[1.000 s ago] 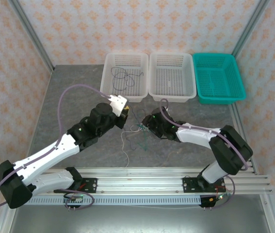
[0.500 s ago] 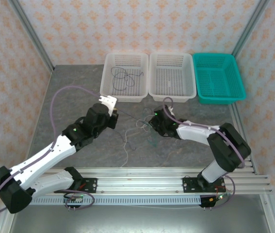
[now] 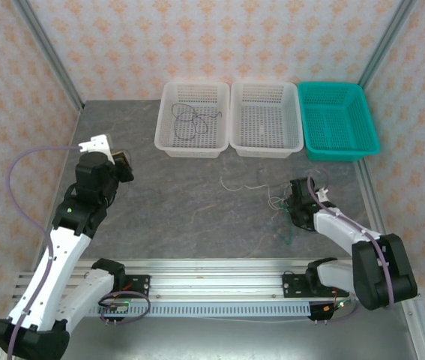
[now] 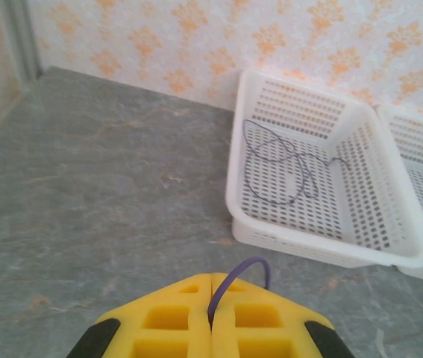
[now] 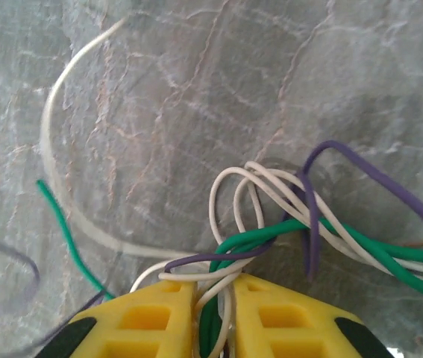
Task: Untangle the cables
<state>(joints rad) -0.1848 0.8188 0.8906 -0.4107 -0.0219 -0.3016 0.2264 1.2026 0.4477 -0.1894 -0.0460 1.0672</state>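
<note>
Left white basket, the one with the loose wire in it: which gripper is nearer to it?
Left. The left gripper sits just off the left white basket's near-left corner; the right gripper is farther, nearer the robot and off to the basket's right.

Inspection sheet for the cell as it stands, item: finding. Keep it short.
Surface: grey marbled table.
Job's things: white, green and purple wire tangle at the right end effector; white wire trailing on the table; one purple wire in the left white basket.
Clutter: nothing seen.
Grippers: left end effector shut on a purple wire loop; right end effector slightly open around the tangle.
Cables: lavender arm cable arcs beside the left arm.
Surroundings: middle white basket, teal basket, patterned walls.
</note>
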